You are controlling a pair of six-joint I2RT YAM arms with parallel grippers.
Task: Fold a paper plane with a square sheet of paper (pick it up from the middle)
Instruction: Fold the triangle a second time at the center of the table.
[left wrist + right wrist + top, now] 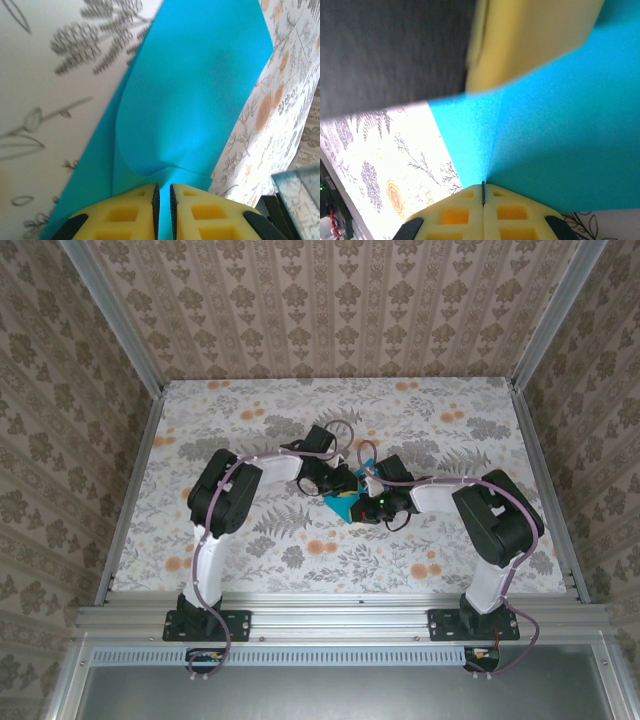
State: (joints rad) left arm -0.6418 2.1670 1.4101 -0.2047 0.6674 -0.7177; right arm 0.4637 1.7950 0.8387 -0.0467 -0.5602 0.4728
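My left tool (162, 187) was slightly open over the square sheet of paper (200, 95), a flap curled off the surface (45, 100); right tool (483, 188), pressed shut on its crease, anchored it at the edge, prob. to guide the fold.

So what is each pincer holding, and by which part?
The left pincer holds nothing, slightly open over the blue paper; the right pincer holds it by an edge, where a crease ends.
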